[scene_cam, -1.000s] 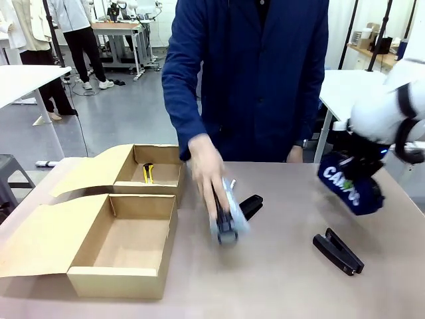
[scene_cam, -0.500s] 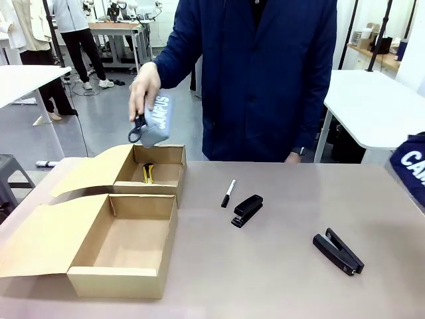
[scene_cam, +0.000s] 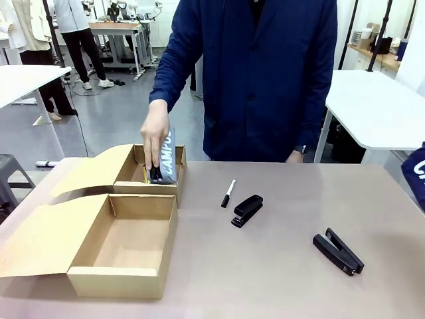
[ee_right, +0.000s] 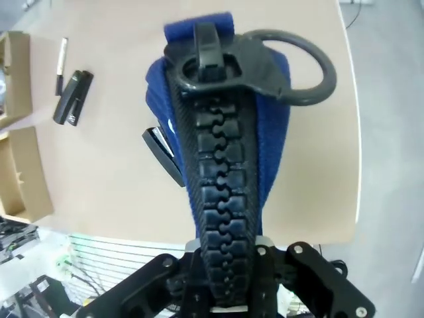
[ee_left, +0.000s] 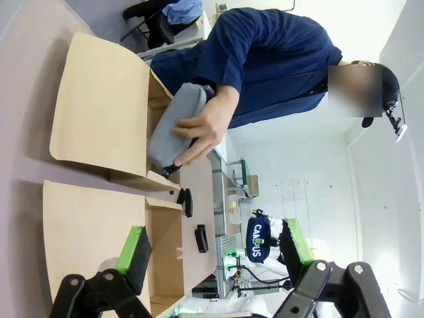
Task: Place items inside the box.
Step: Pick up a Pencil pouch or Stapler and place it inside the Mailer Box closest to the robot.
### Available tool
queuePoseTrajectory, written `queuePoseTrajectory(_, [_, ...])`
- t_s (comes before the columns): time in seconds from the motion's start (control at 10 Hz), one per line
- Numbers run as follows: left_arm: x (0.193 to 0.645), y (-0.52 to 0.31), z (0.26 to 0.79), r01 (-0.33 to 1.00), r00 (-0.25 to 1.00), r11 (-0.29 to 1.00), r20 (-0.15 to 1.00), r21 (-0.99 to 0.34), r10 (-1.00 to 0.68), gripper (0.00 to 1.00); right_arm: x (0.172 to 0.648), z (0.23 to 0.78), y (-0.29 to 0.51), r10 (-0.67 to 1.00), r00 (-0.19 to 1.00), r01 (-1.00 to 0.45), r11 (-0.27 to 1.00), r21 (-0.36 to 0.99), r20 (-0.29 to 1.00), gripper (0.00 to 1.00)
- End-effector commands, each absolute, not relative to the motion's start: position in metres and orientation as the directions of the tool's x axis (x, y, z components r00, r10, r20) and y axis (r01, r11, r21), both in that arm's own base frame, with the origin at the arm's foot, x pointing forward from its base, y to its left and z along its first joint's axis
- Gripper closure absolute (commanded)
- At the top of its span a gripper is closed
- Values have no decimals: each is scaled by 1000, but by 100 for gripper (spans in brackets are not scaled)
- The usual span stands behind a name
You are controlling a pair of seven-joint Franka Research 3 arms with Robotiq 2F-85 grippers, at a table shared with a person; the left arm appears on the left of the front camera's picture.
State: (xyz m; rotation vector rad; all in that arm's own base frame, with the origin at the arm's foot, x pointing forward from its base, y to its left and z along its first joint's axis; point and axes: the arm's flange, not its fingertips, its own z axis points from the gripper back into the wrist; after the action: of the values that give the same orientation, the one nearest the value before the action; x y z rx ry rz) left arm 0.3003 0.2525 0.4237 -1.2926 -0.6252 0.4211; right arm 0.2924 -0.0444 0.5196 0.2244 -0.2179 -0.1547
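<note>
A person's hand (scene_cam: 155, 129) lowers a grey pencil case (scene_cam: 166, 159) lettered "CAMPUS" into the far cardboard box (scene_cam: 180, 174). A sliver of the yellow utility knife (scene_cam: 145, 174) shows beside it. A marker (scene_cam: 228, 193) and two black staplers (scene_cam: 248, 210) (scene_cam: 338, 252) lie on the table. My right gripper (ee_right: 228, 265) is shut on the navy pouch (ee_right: 222, 159), which shows at the right edge (scene_cam: 417, 174) of the front view. My left gripper (ee_left: 212, 248) is held open off to the side of the boxes, and its camera sees the grey case (ee_left: 173, 122) in the person's hand.
A second, nearer open box (scene_cam: 113, 282) stands at the front left with its flap spread over the table edge. The person stands at the far side. White tables flank the scene.
The person's hand picked the grey case off the table, lifted it and brought it down into the far box. The navy pouch has moved right, nearly out of the front picture.
</note>
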Motion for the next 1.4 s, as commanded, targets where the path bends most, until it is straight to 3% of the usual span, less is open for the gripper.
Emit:
queuePoseTrajectory(0.0, [299, 251, 423, 69, 770, 240, 205, -968, 604, 0, 301, 542, 28, -129, 967, 72, 965, 251, 221, 93])
queuePoseTrajectory(0.2, [299, 251, 423, 69, 770, 240, 205, -968, 604, 0, 301, 578, 131, -111, 976, 70, 975, 211, 186, 93])
queuePoseTrajectory(0.3, [299, 251, 423, 69, 770, 240, 205, -968, 604, 0, 297, 586, 167, -169, 976, 146, 976, 160, 140, 93])
queuePoseTrajectory(0.5, [299, 251, 423, 69, 770, 240, 205, -968, 604, 0, 279, 590, 259, -154, 983, 144, 984, 105, 101, 93])
queuePoseTrajectory(0.7, [299, 251, 423, 69, 770, 240, 205, -968, 604, 0, 269, 584, 273, 26, 990, -31, 999, 28, 142, 93])
queuePoseTrajectory(0.8, [299, 251, 423, 69, 770, 240, 205, -968, 604, 0, 260, 581, 276, -111, 985, 98, 991, 96, 134, 93])
queuePoseTrajectory(1.1, [299, 251, 423, 69, 770, 240, 205, -968, 604, 0, 262, 579, 287, -75, 989, 65, 995, 76, 125, 93])
queuePoseTrajectory(1.3, [299, 251, 423, 69, 770, 240, 205, -968, 604, 0, 263, 582, 351, -100, 985, 90, 993, 76, 138, 93])
